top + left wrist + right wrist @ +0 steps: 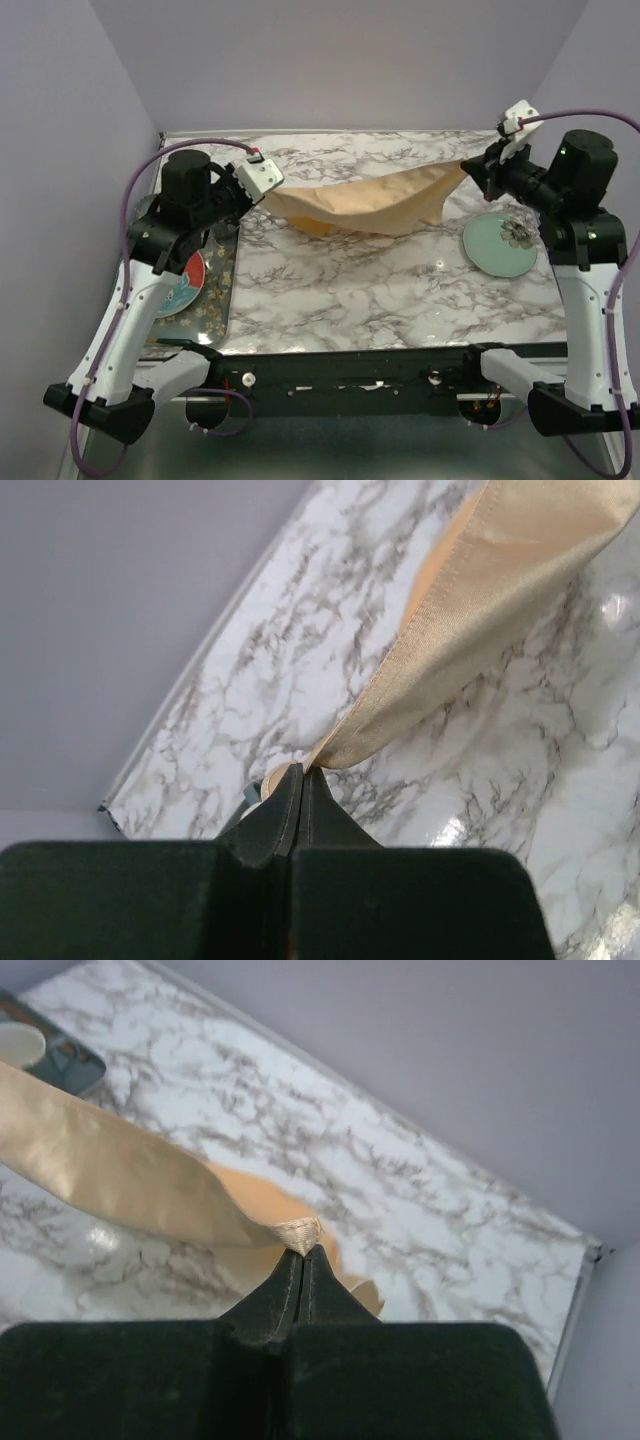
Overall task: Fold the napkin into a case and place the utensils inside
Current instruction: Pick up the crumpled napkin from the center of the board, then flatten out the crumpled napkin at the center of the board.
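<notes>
Marble table (pixel 380 290) filled the top view. The napkin (pixel 370 205), peach-orange with a satin sheen, hung stretched between both arms over the table's 12 o'clock half. It sagged in the middle, with its lower fold touching or nearly touching the marble.

Grey patterned tray (pixel 222 300) lay at the 9 o'clock edge, partly under the left arm, and carried a red-and-teal plate (pixel 185 285). A pale green plate (pixel 495 245) sat on the marble at 3 o'clock, below the right arm.

Left gripper (pixel 303 772): jaws pressed together, pinching the napkin's 9 o'clock corner, hem running away taut. Right gripper (pixel 303 1255): jaws likewise pressed together on the 3 o'clock corner, a small bunch of hem showing at the tips.
</notes>
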You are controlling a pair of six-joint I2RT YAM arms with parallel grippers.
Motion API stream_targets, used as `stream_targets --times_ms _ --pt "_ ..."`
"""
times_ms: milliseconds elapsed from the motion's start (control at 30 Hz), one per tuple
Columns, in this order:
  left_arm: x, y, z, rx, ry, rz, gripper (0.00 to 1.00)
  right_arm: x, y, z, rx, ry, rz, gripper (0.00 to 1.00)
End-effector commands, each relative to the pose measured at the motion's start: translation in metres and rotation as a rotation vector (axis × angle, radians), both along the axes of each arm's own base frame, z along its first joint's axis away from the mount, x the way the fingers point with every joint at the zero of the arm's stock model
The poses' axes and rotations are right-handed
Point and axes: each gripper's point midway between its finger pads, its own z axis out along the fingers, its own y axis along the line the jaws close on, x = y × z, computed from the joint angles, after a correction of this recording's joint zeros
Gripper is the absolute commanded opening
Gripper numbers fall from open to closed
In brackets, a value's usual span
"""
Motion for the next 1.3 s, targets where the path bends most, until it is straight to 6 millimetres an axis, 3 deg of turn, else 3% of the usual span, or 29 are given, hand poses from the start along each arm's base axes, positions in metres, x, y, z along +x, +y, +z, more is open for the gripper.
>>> stream_targets --times_ms 0,100,200,300,400,567,600,667,700,733,767,800,833,867,900,933,967,1000,1033,1067,1100,1133,1167,1200,1267 --pt "-0.022 0.009 0.066 -0.175 -0.089 0.084 0.00 -0.030 -0.007 0.093 0.057 -0.266 -0.048 0.01" --pt "-0.046 0.005 0.105 -0.271 -0.147 0.033 0.00 -0.057 -0.005 0.130 0.081 -0.351 -0.037 0.01" --pt "-0.062 0.001 0.132 -0.345 -0.166 0.000 0.00 -0.073 -0.005 0.152 0.120 -0.381 -0.040 0.01" --pt "-0.060 0.002 0.146 -0.374 -0.185 0.019 0.00 -0.065 -0.016 0.159 0.153 -0.376 -0.123 0.01" --pt "-0.046 0.002 0.156 -0.395 -0.204 0.055 0.00 -0.049 -0.027 0.163 0.182 -0.376 -0.208 0.01" --pt "0.002 0.001 0.163 -0.412 -0.245 0.142 0.00 -0.006 -0.038 0.153 0.221 -0.356 -0.293 0.01" --pt "0.010 -0.001 0.163 -0.413 -0.252 0.148 0.00 0.013 -0.038 0.149 0.222 -0.346 -0.302 0.01" --pt "0.037 -0.006 0.161 -0.410 -0.276 0.173 0.00 0.030 -0.040 0.148 0.235 -0.344 -0.322 0.01" --pt "0.046 -0.006 0.163 -0.411 -0.292 0.186 0.00 0.051 -0.039 0.144 0.236 -0.339 -0.321 0.01" --pt "0.066 -0.009 0.154 -0.400 -0.279 0.211 0.00 0.059 -0.038 0.145 0.240 -0.342 -0.318 0.01" --pt "0.079 -0.006 0.161 -0.406 -0.321 0.246 0.00 0.070 -0.037 0.143 0.248 -0.337 -0.320 0.01" --pt "0.087 -0.005 0.168 -0.412 -0.349 0.261 0.00 0.076 -0.037 0.157 0.257 -0.374 -0.319 0.01" --pt "0.107 -0.008 0.161 -0.403 -0.345 0.286 0.00 0.099 -0.037 0.147 0.253 -0.347 -0.325 0.01" --pt "0.117 -0.008 0.171 -0.415 -0.389 0.295 0.00 0.110 -0.039 0.148 0.256 -0.352 -0.341 0.01" --pt "0.122 -0.004 0.188 -0.433 -0.435 0.318 0.00 0.111 -0.040 0.171 0.268 -0.411 -0.340 0.01" --pt "0.141 -0.010 0.182 -0.425 -0.432 0.324 0.00 0.135 -0.039 0.161 0.261 -0.389 -0.345 0.01" --pt "0.151 -0.006 0.192 -0.435 -0.466 0.350 0.00 0.142 -0.040 0.168 0.267 -0.407 -0.346 0.01" --pt "0.151 -0.001 0.222 -0.467 -0.527 0.356 0.00 0.152 -0.040 0.171 0.268 -0.419 -0.345 0.01" --pt "0.172 -0.006 0.214 -0.459 -0.515 0.364 0.00 0.147 -0.039 0.201 0.282 -0.487 -0.335 0.01" --pt "0.178 -0.004 0.222 -0.469 -0.528 0.372 0.00 0.169 -0.039 0.191 0.270 -0.472 -0.336 0.01" --pt "0.175 0.006 0.256 -0.512 -0.592 0.379 0.00 0.174 -0.039 0.197 0.267 -0.491 -0.334 0.01" --pt "0.193 0.003 0.248 -0.501 -0.579 0.382 0.00 0.165 -0.039 0.226 0.277 -0.565 -0.323 0.01" --pt "0.196 0.005 0.254 -0.500 -0.591 0.384 0.00 0.183 -0.039 0.217 0.260 -0.558 -0.323 0.01" --pt "0.191 0.009 0.276 -0.522 -0.640 0.381 0.00 0.184 -0.038 0.224 0.259 -0.584 -0.318 0.01" --pt "0.200 0.004 0.272 -0.494 -0.637 0.336 0.00 0.191 -0.035 0.221 0.237 -0.597 -0.286 0.01"
